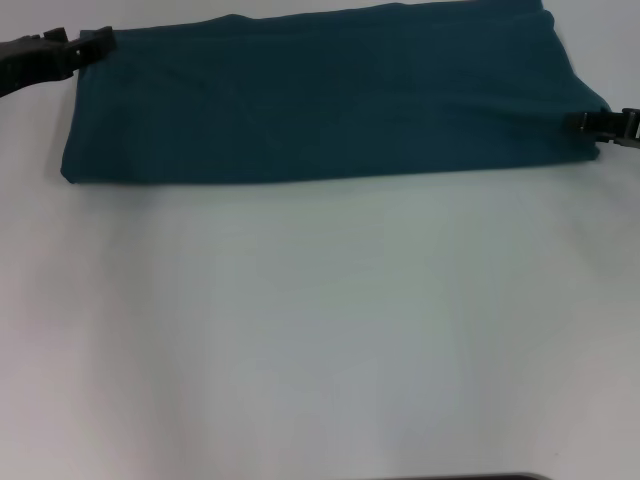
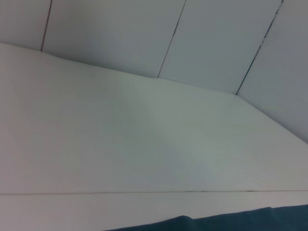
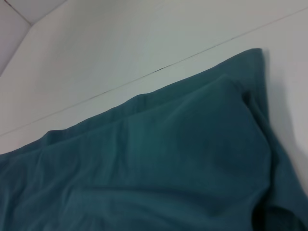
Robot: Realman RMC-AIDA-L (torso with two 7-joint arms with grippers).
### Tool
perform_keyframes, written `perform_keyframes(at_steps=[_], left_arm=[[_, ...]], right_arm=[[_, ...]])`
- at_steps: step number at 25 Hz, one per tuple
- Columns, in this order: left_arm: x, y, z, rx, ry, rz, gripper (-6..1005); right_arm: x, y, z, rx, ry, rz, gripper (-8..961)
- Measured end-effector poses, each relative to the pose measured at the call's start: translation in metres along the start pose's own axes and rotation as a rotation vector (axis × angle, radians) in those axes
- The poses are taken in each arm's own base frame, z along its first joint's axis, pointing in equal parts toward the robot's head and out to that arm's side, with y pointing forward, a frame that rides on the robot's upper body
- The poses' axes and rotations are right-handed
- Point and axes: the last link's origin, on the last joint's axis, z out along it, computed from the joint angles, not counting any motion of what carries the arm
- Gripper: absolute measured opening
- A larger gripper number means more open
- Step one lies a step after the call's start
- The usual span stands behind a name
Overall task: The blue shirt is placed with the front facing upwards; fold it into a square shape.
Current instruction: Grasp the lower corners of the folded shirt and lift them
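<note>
My left gripper (image 1: 97, 42) and right gripper (image 1: 585, 122) pinched the shirt (image 1: 320, 100) ends along the table's (image 1: 320, 330) far edge, keeping the fold flat.

Setting: lab/test bench, prob. Evidence: bare white table (image 1: 320, 330), plain white panelled wall (image 2: 120, 33) w/ dark seams; no furnishings visible.

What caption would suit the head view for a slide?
Blue shirt folded into a wide band on the white table, left gripper and right gripper at its two ends.
</note>
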Motion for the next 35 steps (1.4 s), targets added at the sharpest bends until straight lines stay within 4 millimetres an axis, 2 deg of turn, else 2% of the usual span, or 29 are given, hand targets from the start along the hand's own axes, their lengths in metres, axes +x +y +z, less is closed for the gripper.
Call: perform_keyframes(at_steps=[6, 12, 22, 29, 35], left_arm=[[0.0, 0.001, 0.0, -0.003, 0.0, 0.0, 735], [-0.001, 0.0, 0.0, -0.001, -0.002, 0.0, 736], [-0.003, -0.003, -0.002, 0.007, -0.011, 0.001, 730], [-0.017, -0.016, -0.013, 0.064, -0.041, -0.021, 722], [-0.039, -0.025, -0.026, 0.102, -0.081, -0.034, 715]], right_arm=[[-0.001, 0.002, 0.002, 0.0, -0.001, -0.009, 607], [-0.001, 0.001, 0.003, 0.006, 0.007, -0.019, 490], [0.001, -0.002, 0.0, 0.015, 0.007, -0.021, 35], [0.0, -0.004, -0.002, 0.02, 0.001, -0.017, 12], [-0.002, -0.004, -0.003, 0.017, 0.001, -0.015, 12]])
